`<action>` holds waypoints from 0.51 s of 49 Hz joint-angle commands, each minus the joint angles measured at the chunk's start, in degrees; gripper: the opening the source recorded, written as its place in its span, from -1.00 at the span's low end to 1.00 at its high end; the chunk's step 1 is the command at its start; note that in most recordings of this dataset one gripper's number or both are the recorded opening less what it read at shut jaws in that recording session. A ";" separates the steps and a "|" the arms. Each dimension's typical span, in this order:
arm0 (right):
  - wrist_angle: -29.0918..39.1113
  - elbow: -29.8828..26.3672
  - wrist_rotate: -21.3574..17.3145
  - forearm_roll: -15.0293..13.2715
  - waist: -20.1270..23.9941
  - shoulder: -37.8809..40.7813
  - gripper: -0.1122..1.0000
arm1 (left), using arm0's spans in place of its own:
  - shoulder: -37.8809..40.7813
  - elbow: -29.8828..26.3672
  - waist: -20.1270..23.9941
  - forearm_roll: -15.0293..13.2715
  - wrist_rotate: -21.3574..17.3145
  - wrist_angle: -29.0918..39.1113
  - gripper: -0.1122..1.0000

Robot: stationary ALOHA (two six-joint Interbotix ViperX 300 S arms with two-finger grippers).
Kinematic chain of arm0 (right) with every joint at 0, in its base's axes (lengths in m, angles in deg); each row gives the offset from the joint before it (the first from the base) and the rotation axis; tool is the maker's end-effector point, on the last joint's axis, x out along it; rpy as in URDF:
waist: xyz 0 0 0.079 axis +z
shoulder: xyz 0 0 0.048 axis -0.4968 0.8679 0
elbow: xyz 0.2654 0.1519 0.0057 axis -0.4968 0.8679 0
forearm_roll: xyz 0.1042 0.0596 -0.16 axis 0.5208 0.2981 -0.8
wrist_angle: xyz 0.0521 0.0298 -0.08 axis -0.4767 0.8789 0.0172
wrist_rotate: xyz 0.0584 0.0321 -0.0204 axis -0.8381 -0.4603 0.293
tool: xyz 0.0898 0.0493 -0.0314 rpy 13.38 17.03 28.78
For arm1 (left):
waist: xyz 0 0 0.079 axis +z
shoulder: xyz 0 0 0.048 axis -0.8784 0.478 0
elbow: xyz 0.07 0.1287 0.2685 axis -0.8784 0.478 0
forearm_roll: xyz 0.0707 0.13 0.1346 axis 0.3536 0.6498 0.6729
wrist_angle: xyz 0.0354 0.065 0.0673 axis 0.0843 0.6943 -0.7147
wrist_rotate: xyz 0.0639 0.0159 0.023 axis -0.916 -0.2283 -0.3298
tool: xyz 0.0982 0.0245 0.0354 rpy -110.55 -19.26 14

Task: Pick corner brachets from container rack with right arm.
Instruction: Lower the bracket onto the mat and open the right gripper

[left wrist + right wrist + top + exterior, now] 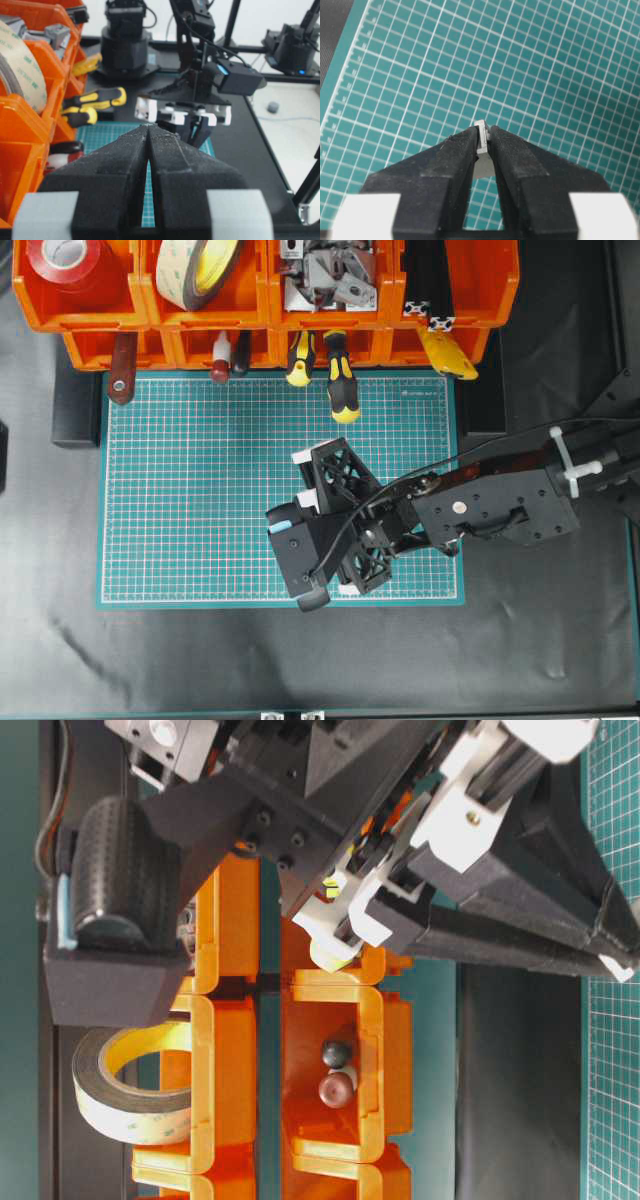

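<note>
Over the green cutting mat point(420, 60), my right gripper point(483, 131) pinched one silver corner bracket point(481, 137) between its fingertips.

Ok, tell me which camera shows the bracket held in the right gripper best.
The right wrist view: the corner bracket sits pinched between the right gripper fingertips over the green mat. Overhead, the gripper's own body hides it. The left wrist view shows that gripper only from afar, bracket not discernible. In the table-level view I cannot make it out.
</note>
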 commanded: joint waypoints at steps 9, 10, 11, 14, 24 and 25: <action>-1.85 -1.41 -1.41 0.35 0.09 -0.35 0.46 | 0.44 -1.05 0.00 0.18 0.35 -0.35 -0.74; -1.93 -1.32 -1.67 0.35 0.00 -0.44 0.54 | 0.44 -1.14 0.00 0.18 0.35 -0.35 -0.74; -1.93 -1.32 -1.85 0.35 0.09 -0.44 0.61 | 0.44 -1.14 0.00 0.18 0.35 -0.26 -0.74; -1.93 -1.23 -2.55 0.35 0.09 -0.44 0.65 | 0.44 -1.05 0.00 0.09 0.26 -0.26 -0.74; -1.58 -0.62 -6.06 0.44 0.62 -1.76 0.55 | 0.53 -1.05 0.00 0.18 0.35 -0.26 -0.74; -1.49 -0.53 -6.42 0.44 0.79 -2.11 0.55 | 0.53 -1.14 -0.09 0.18 0.35 -0.26 -0.73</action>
